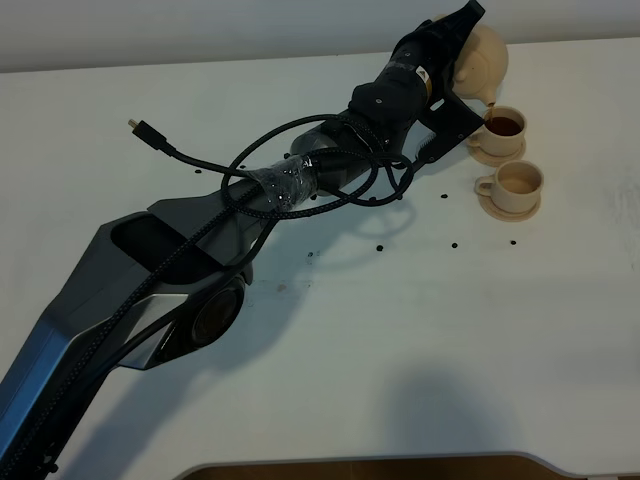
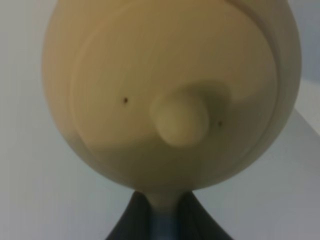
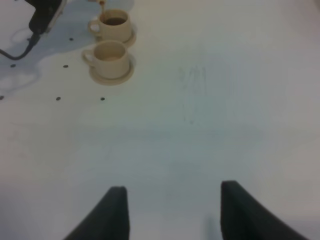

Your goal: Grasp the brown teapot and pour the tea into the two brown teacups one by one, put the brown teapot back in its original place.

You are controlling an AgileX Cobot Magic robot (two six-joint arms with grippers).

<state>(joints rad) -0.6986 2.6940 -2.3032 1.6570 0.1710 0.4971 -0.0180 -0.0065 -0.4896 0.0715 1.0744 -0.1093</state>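
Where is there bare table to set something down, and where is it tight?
Bare: the white table's wide front stretch, between the left arm and the right edge, in front of the nearer beige-tan teacup on its saucer; also the strip right of both teacups. Crowded: the back corner, where the tilted beige-tan clay teapot pours into the farther teacup.

The white table point(image 1: 500, 330) spreads flat and matte before me, with a brown strip point(image 1: 370, 466) along its near edge. Two small round tan saucers lie directly on it toward my far right, just beside each other: the farther saucer point(image 1: 497, 153) and the nearer saucer point(image 1: 508, 208), each bearing one of the two brown teacups point(image 1: 519, 179). Small dark dots point(image 1: 453, 242) speckle the tabletop near them.
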